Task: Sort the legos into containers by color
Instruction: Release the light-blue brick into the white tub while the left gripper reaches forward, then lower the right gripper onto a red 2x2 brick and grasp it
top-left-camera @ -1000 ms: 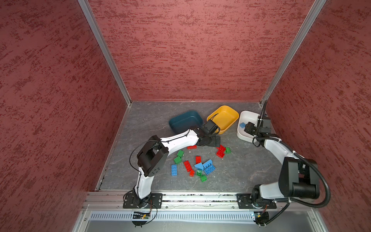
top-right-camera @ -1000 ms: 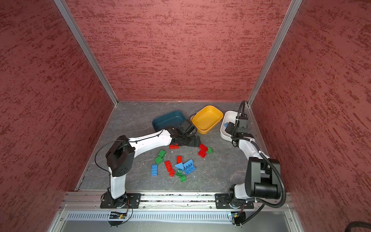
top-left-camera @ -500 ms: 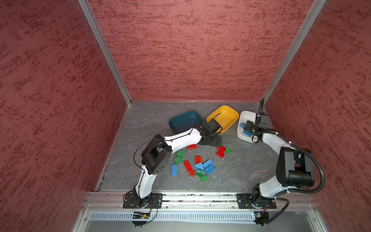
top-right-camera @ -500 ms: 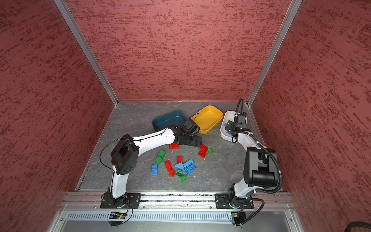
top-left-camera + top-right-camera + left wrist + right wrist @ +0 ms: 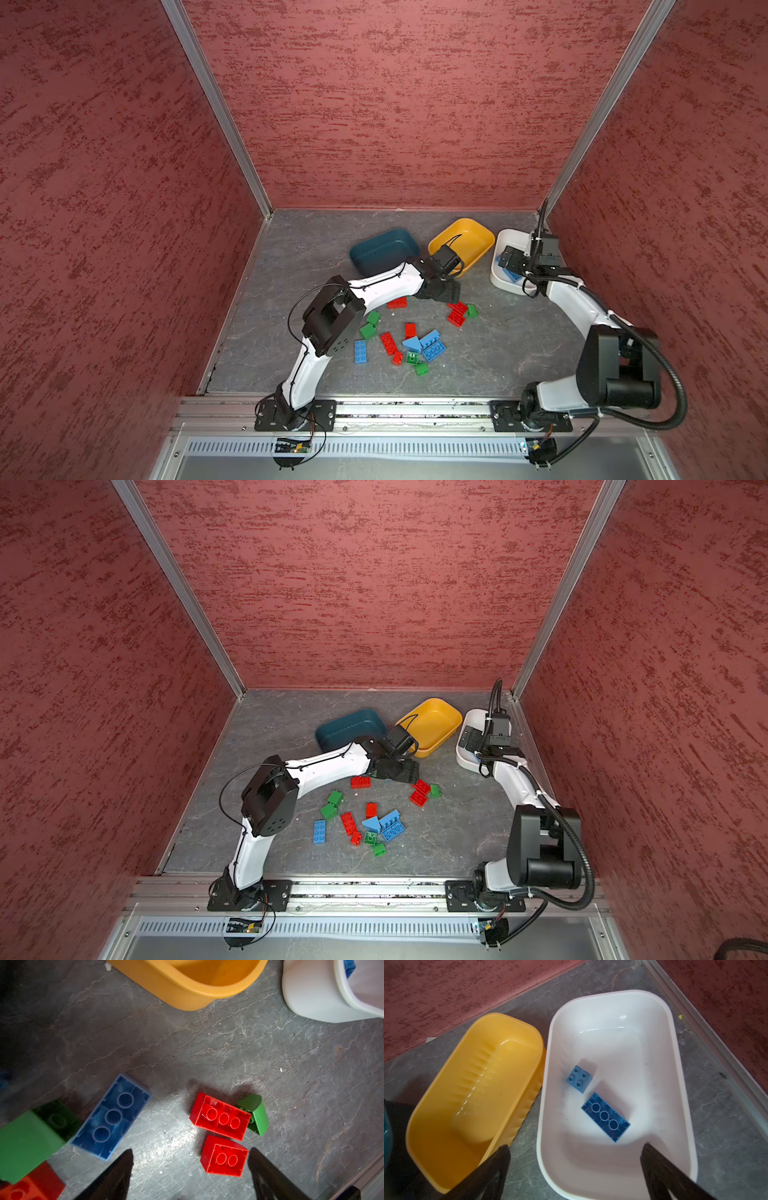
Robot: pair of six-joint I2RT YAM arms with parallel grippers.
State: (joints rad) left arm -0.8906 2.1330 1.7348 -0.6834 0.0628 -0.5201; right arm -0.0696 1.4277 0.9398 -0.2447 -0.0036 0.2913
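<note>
Red, green and blue legos (image 5: 409, 338) lie scattered on the grey floor in both top views. My left gripper (image 5: 190, 1152) hangs open low over them. A small red lego (image 5: 225, 1156) lies upside down between its fingers, close to one finger (image 5: 268, 1174) and untouched. A longer red lego (image 5: 220, 1116) and a green sloped one (image 5: 256, 1113) lie just beyond it. My right gripper (image 5: 575, 1147) stands open and empty above the white container (image 5: 612, 1001). That container holds a square blue lego (image 5: 578, 1078) and a long blue lego (image 5: 605, 1116). The yellow container (image 5: 463, 241) and the teal container (image 5: 384, 249) hold nothing.
An upside-down blue brick (image 5: 112, 1115) and a green brick (image 5: 29, 1140) lie beside the left gripper. The three tubs stand in a row at the back right, the white one (image 5: 505, 241) near the right wall's rail. Red walls close in three sides.
My right gripper's jaws have spread wide over the white container. My left gripper has shifted slightly towards the red pair and its jaws have narrowed a little.
</note>
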